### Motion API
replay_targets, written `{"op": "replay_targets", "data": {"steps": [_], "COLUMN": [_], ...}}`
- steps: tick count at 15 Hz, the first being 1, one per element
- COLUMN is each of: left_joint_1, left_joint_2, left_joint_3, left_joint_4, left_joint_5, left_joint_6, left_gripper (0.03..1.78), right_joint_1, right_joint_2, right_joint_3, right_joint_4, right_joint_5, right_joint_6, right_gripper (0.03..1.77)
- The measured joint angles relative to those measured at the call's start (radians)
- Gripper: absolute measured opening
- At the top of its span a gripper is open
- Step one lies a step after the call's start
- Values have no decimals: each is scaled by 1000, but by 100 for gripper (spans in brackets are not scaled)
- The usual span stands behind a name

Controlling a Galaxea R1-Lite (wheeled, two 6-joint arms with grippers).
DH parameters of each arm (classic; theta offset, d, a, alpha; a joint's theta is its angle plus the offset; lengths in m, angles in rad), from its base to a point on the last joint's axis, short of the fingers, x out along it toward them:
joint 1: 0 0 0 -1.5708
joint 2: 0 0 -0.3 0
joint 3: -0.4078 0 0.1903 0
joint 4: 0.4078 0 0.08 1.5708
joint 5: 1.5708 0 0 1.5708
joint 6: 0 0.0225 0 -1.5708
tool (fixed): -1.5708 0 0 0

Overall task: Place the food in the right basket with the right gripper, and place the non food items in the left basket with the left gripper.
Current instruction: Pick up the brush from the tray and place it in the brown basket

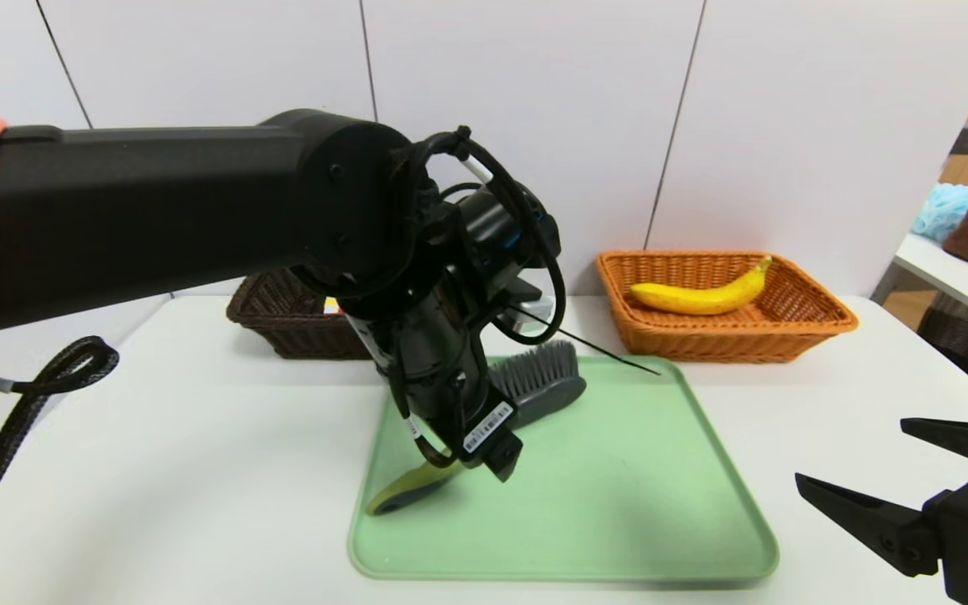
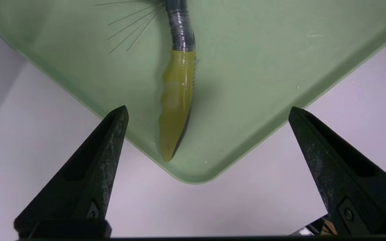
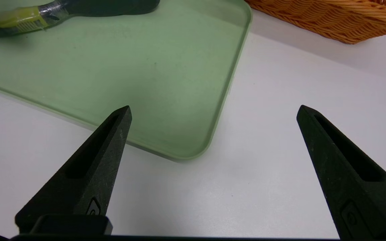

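The brush [image 1: 526, 382] is seen lying on the green tray [image 1: 635, 504] at the centre of the head view, its grey bristle head toward the tray's far edge and its olive-green handle end [image 2: 174, 110] reaching the tray's near left corner. Above the handle the left gripper [image 2: 208, 113] is held pointing steeply down, its two pointed fingers spread wide on either side of the handle tip and touching nothing. The banana [image 1: 702, 294] is found inside the orange basket [image 1: 812, 323], at the upper right of the head view, just beyond the tray's far right corner. The dark brown basket [image 1: 282, 323] is largely hidden behind the left arm at the centre left. The right gripper [image 1: 858, 462] is kept at the lower right corner of the head view, over the white table [image 1: 198, 470], with its fingers spread wide and empty.
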Motion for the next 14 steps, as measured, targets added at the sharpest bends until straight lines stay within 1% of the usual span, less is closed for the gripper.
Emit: {"op": "replay_targets", "data": {"steps": [3, 9, 14], "left_joint_1": [5, 26, 52], "left_joint_2": [41, 114, 152], "left_joint_3": [-8, -11, -11], "left_joint_4": [-23, -115, -153], "left_joint_5": [4, 5, 5], "left_joint_6": [6, 53, 55], "left_gripper": [169, 169, 169], "right_joint_1": [0, 0, 0], "right_joint_2": [-1, -2, -10], "right_joint_3": [0, -1, 5], "right_joint_4": [0, 0, 0], "right_joint_5": [0, 1, 2], "right_joint_6": [-2, -8, -7], "right_gripper": [170, 170, 170]}}
